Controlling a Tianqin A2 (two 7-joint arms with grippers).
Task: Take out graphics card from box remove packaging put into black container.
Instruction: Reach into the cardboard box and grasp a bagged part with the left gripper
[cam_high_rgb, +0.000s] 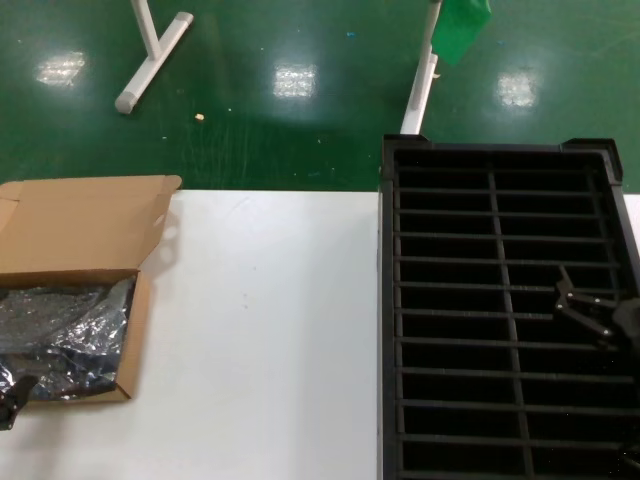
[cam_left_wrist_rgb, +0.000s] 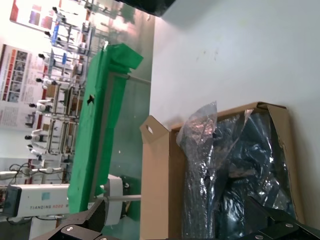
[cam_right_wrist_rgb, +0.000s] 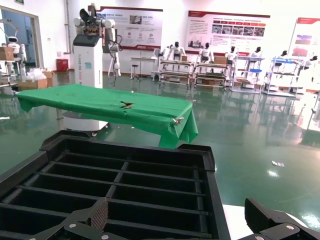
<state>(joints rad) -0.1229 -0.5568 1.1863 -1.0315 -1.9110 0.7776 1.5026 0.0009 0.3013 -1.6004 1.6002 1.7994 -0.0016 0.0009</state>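
- A shallow brown corrugated box (cam_high_rgb: 75, 240) sits open at the left edge of the smooth white worktop (cam_high_rgb: 270, 330), its plain flap folded back toward the far side.
- Crinkly, shiny silver-grey packaging (cam_high_rgb: 65, 325) fills the box; in the left wrist view the bag (cam_left_wrist_rgb: 215, 170) bulges over the box's (cam_left_wrist_rgb: 160, 185) cardboard wall.
- The graphics card cannot be made out; only dark shapes show through the translucent plastic.
- The left pincer (cam_high_rgb: 12, 398) is a dark tip at the picture's left edge, over the near corner of the box; it is wide open.
- The large black container (cam_high_rgb: 500, 310), moulded plastic ribbed into long narrow slots with a centre divider, stands on the right of the worktop, its near end cut off.
- The right pincer (cam_high_rgb: 590, 315) hovers above the container's right half, its black fingers spread apart and holding nothing.
- The right wrist view shows the container (cam_right_wrist_rgb: 120, 185) below two parted fingertips (cam_right_wrist_rgb: 270, 220).
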